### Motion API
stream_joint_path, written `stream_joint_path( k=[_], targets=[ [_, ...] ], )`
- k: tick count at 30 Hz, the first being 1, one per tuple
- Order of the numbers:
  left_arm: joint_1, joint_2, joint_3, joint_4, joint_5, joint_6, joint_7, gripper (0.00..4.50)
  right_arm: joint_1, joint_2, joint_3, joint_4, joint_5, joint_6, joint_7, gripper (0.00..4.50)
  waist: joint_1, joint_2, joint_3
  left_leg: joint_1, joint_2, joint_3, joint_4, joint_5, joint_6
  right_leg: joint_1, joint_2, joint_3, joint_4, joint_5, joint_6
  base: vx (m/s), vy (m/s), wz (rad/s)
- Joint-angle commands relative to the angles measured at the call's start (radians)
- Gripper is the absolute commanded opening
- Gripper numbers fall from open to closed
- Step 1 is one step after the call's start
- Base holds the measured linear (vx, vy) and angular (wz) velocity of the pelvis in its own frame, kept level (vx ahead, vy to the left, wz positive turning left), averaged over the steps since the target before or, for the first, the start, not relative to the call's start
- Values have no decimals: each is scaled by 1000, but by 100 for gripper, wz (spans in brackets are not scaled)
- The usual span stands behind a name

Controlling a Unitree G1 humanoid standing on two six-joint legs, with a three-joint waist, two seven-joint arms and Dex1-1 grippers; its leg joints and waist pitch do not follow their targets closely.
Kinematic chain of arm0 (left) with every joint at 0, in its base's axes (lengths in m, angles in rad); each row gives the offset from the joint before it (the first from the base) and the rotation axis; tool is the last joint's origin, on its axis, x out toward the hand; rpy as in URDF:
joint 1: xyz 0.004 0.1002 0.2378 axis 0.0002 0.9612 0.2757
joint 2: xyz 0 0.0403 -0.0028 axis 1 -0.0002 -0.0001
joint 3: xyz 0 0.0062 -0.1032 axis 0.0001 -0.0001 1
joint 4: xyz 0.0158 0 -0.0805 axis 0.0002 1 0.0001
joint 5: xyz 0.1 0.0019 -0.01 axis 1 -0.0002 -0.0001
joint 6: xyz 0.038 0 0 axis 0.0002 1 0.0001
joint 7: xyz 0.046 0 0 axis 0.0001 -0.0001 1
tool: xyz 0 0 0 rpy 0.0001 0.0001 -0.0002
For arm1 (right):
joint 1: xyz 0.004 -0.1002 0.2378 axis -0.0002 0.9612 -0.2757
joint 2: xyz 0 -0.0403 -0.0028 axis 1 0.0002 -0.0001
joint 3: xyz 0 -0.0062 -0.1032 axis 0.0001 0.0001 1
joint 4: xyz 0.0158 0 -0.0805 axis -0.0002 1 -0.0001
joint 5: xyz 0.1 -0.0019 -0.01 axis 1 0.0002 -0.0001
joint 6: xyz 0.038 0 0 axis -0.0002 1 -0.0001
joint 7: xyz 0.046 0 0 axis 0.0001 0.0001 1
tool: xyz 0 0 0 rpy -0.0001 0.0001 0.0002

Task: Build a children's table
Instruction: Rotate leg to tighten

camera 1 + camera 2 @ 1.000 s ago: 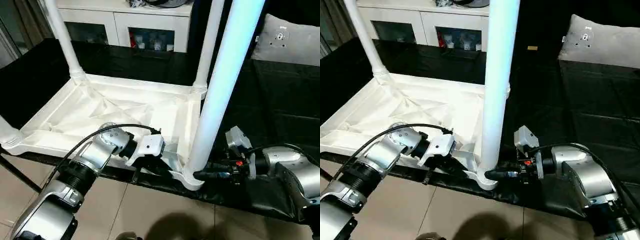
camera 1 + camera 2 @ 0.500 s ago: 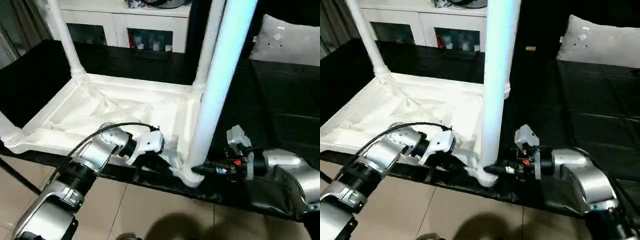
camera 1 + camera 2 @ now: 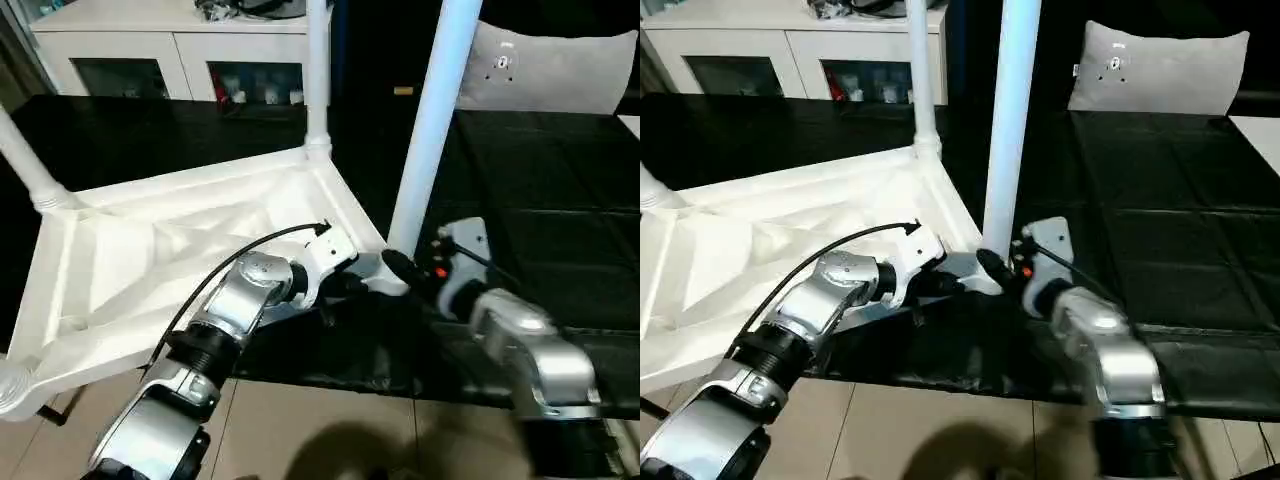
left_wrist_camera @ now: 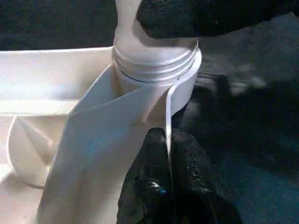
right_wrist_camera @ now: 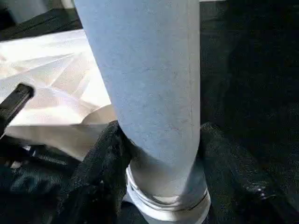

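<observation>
The children's table lies upside down: its white top (image 3: 150, 260) shows the ribbed underside. White legs stand in the far corner (image 3: 318, 70) and the left corner (image 3: 25, 160). Another leg (image 3: 430, 120) rises from the near right corner socket (image 4: 154, 65). My left gripper (image 3: 345, 285) is shut on the thin rim of the top just beside that socket, its fingers (image 4: 187, 158) pinching the wall. My right gripper (image 3: 395, 268) is closed around the base of that leg (image 5: 149, 84), one black finger (image 5: 110, 158) on each side.
The black covered work surface (image 3: 540, 200) stretches to the right and back. A white cabinet with glass doors (image 3: 170, 50) stands behind, and a grey cushion (image 3: 560, 65) lies at the back right. The top's near left corner (image 3: 10, 385) hangs over the tiled floor (image 3: 350, 430).
The camera has swung, so the whole picture has shifted. The table top now lies more askew on the black surface. Both grippers keep their places at the near right corner.
</observation>
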Motion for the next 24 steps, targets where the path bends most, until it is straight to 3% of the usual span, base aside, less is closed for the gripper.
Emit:
stream_joint_path(
  k=[1,4,5,6,8,15,17,18,24],
  targets=[
    [-46,-66,32,-24,-41,-23,48,0,-44,73,46,6,48,-18,-7,266,7,-12,-82,-18,36,-19,-58,3,104,80,-65,55,-70,-262,-71,0,0,0],
    [-53,-73,27,-15,-22,-31,81,0,-53,104,48,23,12,-66,-42,268,7,-12,-84,-20,41,-20,-54,41,132,80,-70,61,-56,-169,-118,0,0,0],
    [-51,-69,22,-14,-16,-34,84,0,-48,97,55,22,0,-76,-39,297,8,-12,-84,-17,40,-18,-54,37,136,79,-69,60,-56,-167,-124,0,0,0],
    [-49,-66,18,-14,-13,-35,88,0,-45,91,61,21,-5,-82,-38,297,10,-11,-83,-18,39,-17,-54,33,143,81,-70,62,-57,-172,-128,0,0,0],
    [-38,-43,6,-22,-10,-46,65,0,-29,39,86,22,-29,-135,5,319,12,-9,-81,-18,39,-16,-53,31,150,82,-70,61,-59,-186,-123,0,0,0],
    [-26,2,-1,-23,-10,-97,-12,0,-3,-38,66,2,18,-151,138,386,15,-10,-76,-18,39,-17,-56,-15,144,85,-67,58,-71,-251,-98,0,0,0],
    [-18,40,-15,-25,-13,-146,-90,0,13,-117,59,-8,43,-166,259,404,19,-5,-78,-16,38,-18,-55,-34,148,85,-70,59,-71,-262,-93,0,0,0],
    [-15,55,-22,-27,-16,-164,-123,0,19,-151,55,-11,52,-172,308,409,20,-11,-76,-18,37,-15,-54,-36,156,87,-66,60,-72,-266,-86,0,0,0],
    [-5,121,-59,-45,-32,-227,-277,0,26,-311,63,4,93,-197,519,448,36,-8,-76,-12,44,-14,-55,-45,150,79,-68,61,-73,-307,-87,0,0,0]
  ],
)
